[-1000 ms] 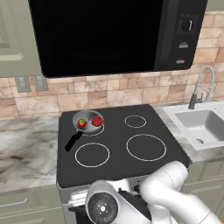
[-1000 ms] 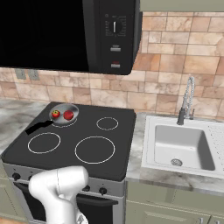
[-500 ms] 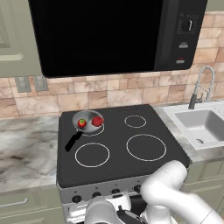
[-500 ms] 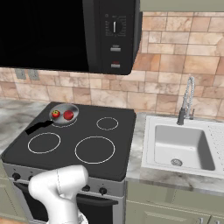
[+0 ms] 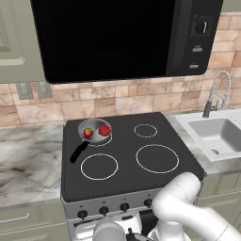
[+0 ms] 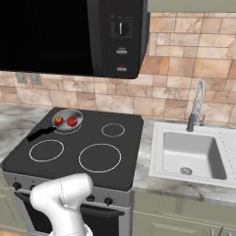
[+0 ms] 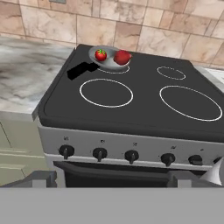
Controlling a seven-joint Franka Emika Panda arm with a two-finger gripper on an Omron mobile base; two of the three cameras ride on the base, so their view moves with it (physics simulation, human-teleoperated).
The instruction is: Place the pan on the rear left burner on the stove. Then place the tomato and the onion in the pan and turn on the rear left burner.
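My left base camera sits behind my arm, looking forward and down on the stove [image 5: 127, 155] from its left, with the sink [image 5: 217, 136] at the right edge. My right base camera looks down on the same stove [image 6: 83, 152] from its right, the sink [image 6: 191, 156] in fuller view. My hand camera sits low and close, facing the stove's knobs [image 7: 99, 153]. All three share the cooktop and the pan [image 7: 107, 58].

The robot's arm [image 5: 188, 207] is glossy white, built of rounded, tube-like segments with bulbous elbows. In front of the stove [image 5: 127, 155], white joints separate its white shells.
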